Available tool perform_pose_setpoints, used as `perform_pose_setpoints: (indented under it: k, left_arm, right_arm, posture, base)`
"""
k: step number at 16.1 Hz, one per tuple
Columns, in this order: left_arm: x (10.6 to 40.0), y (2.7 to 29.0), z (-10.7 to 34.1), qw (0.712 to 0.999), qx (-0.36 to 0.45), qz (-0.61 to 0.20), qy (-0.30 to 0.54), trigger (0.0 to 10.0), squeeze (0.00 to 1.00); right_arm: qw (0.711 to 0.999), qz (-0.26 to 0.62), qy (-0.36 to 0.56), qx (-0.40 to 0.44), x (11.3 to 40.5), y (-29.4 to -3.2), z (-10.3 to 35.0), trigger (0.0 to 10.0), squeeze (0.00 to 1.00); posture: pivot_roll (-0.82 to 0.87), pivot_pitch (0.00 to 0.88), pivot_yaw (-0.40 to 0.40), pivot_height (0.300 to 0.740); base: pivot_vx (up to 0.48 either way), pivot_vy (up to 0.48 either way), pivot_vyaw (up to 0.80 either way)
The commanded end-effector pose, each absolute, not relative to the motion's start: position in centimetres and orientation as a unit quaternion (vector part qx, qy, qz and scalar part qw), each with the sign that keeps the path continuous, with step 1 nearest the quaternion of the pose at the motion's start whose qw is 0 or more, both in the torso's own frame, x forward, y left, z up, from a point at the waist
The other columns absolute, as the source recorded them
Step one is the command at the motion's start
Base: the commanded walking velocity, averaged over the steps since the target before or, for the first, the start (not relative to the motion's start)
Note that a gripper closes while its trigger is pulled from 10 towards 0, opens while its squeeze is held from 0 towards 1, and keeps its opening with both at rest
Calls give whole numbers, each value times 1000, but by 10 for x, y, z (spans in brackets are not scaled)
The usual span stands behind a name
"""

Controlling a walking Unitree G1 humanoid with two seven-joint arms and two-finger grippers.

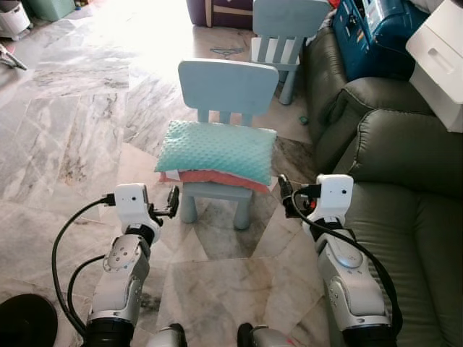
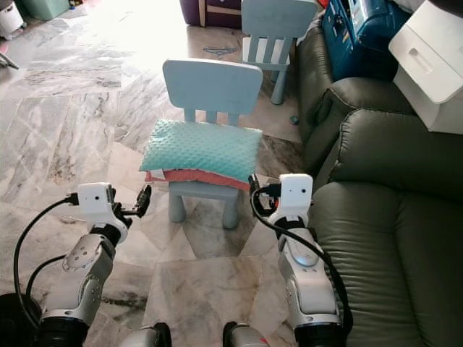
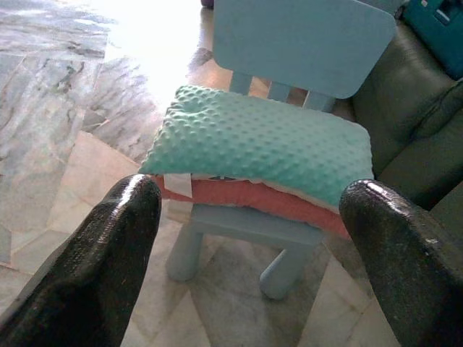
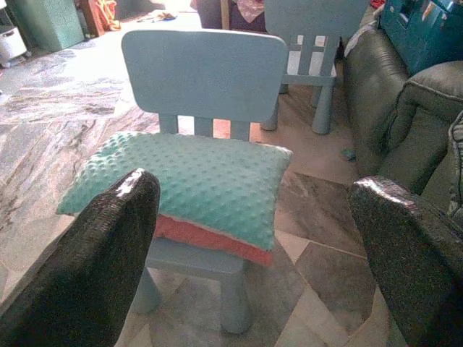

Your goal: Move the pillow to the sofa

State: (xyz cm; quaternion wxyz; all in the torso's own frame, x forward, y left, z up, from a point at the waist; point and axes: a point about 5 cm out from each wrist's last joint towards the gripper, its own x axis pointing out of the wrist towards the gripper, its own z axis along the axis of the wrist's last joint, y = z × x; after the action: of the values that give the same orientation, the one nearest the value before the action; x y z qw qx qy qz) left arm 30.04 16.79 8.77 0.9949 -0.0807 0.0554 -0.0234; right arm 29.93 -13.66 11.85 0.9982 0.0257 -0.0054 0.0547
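Observation:
A teal dotted pillow [image 1: 217, 150] with a coral underside lies flat on the seat of a small light-blue chair [image 1: 227, 88] straight ahead. The dark green sofa [image 1: 405, 217] runs along my right side. My left gripper [image 1: 172, 202] is held open just short of the chair's front left corner, with the pillow [image 3: 264, 141] ahead of its fingers [image 3: 108, 253]. My right gripper [image 1: 285, 191] is open by the chair's front right corner, facing the pillow [image 4: 184, 184] between its fingers [image 4: 94, 260]. Neither one touches the pillow.
A second light-blue chair [image 1: 286, 29] stands behind the first. A blue case [image 1: 372, 32] and a white box [image 1: 441, 58] rest on the sofa's far end. Marble floor [image 1: 79, 123] spreads to the left. A dark round object [image 1: 25, 322] lies at the near left.

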Motion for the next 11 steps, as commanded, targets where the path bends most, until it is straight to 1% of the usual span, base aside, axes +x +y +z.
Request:
perform_pose_setpoints:
  k: [1, 4, 6, 8, 11]
  left_arm:
    - [298, 168, 86, 995, -74, -25, 60, 10000, 0]
    - [298, 168, 86, 995, -73, -25, 60, 10000, 0]
    - [298, 170, 90, 998, -46, -27, 46, 10000, 0]
    - [297, 173, 93, 998, -38, -27, 41, 10000, 0]
    - [296, 180, 96, 999, -19, -25, 35, 10000, 0]
  right_arm:
    - [998, 50, 7, 28, 297, -139, 114, 10000, 0]
    - [998, 51, 5, 29, 297, -139, 114, 10000, 0]
    - [999, 32, -1, 27, 295, -145, 114, 10000, 0]
    - [999, 19, 4, 36, 292, -152, 111, 10000, 0]
    - [999, 11, 5, 46, 290, -154, 108, 10000, 0]
  posture:
    - [-89, 200, -43, 740]
    - [-90, 201, -42, 740]
    - [-90, 201, -40, 740]
    - [-88, 202, -34, 740]
    - [-78, 203, -8, 740]
  base:
    - [0, 0, 0]
    - [0, 0, 0]
    - [0, 0, 0]
    - [0, 0, 0]
    - [0, 0, 0]
